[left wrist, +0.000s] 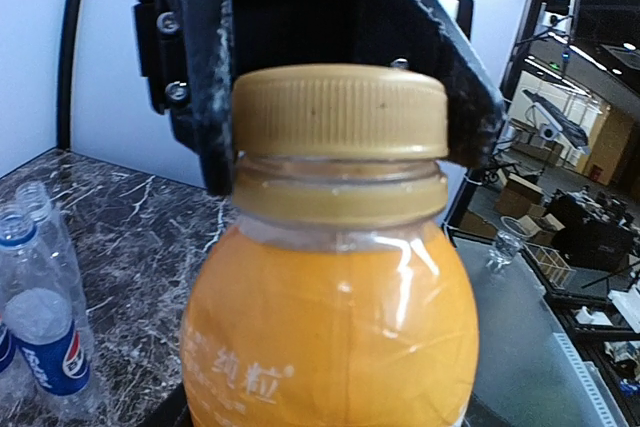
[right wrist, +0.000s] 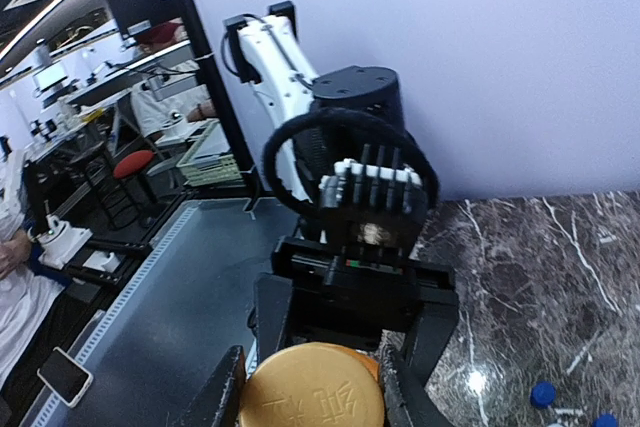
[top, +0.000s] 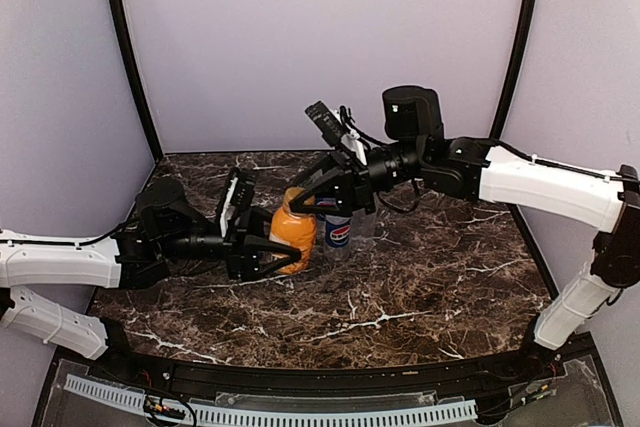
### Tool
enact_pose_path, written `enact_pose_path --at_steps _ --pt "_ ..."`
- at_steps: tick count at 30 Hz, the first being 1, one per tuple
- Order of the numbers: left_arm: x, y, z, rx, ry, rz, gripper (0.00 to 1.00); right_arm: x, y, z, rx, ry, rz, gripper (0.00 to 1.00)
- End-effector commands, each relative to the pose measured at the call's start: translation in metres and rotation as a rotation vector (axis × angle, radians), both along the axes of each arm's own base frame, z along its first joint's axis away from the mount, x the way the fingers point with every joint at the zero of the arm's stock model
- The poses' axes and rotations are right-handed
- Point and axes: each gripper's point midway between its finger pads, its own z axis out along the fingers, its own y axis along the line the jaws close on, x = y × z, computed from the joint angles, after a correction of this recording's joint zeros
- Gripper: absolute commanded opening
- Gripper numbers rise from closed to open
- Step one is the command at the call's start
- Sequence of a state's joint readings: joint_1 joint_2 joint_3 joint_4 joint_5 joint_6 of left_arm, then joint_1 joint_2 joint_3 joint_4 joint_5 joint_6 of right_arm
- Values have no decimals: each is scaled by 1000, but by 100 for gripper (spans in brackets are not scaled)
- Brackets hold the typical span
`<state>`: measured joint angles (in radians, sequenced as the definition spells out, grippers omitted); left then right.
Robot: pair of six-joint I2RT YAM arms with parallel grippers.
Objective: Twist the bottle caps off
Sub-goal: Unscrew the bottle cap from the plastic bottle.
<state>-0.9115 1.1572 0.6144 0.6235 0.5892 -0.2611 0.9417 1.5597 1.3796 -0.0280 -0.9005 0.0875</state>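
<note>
over the middle of the marble table [top: 420, 287], the right pincer [right wrist: 312, 392] reaches in nearly level from the right with its two fingers pressed against either side of the orange cap [left wrist: 340, 112], closed narrow on it and touching nothing else. just below, the left pincer [top: 272, 252] is clamped round the belly of the orange bottle [left wrist: 330, 327], holding it upright. i'd say it is there to stop the bottle turning while the other twists. the cap looks seated on the neck, so this one seems not yet unscrewed. just beside stands a pepsi bottle [top: 338, 232], with no cap that i can make out, and two small blue caps [right wrist: 542, 394] lie loose on the marble off to one side.
</note>
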Motion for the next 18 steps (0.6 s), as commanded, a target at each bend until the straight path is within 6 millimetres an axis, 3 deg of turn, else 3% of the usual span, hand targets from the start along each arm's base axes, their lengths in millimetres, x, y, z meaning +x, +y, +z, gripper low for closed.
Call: enact_pose_path --at_steps 1,4,9,18 --pt "-44 8 37 -141 -70 -227 7 -32 -15 9 80 -62 300 19" --pt "-46 9 37 -153 -64 -246 7 -28 -14 7 67 -60 295 25" --pt "-37 8 35 -150 -69 -188 7 -15 -11 12 40 -46 173 46" --pt "10 5 20 -46 -60 75 7 18 -10 31 14 56 -149 71"
